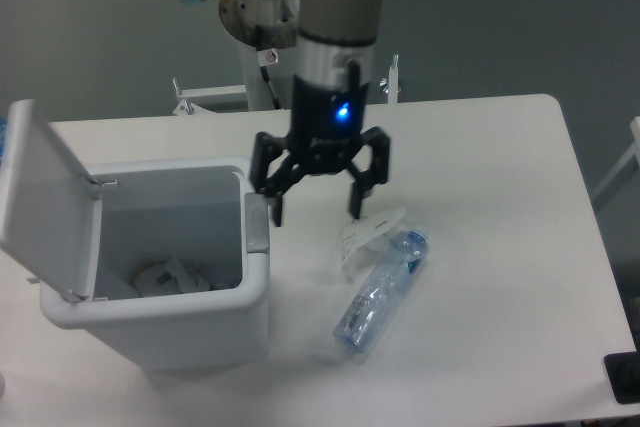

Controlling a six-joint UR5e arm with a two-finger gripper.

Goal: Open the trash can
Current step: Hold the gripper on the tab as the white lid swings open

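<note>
- The trash can (pixel 170 287) sits at the table's 9 o'clock side, and we see its lid (pixel 45 197) standing up on the far-left hinge edge — so as far as we can judge, the opening part is done.
- Our gripper (pixel 318 209) hangs just right of the can, fingers spread wide and gripping nothing, with the left fingertip (pixel 275 213) just above the grey push-button tab (pixel 257 225). We can't tell if it touches.
- The step in hand looks like backing off cleanly — we'd lift straight up toward 12 o'clock, not sideways, so the fingertip doesn't snag the rim.
- Watch the plastic bottle (pixel 382 289) lying at the gripper's 5 o'clock, far below the right fingertip; only a low swing that way could knock it.
- There's crumpled stuff in the bin, so we'd avoid jolting the can or slamming the lid.
</note>
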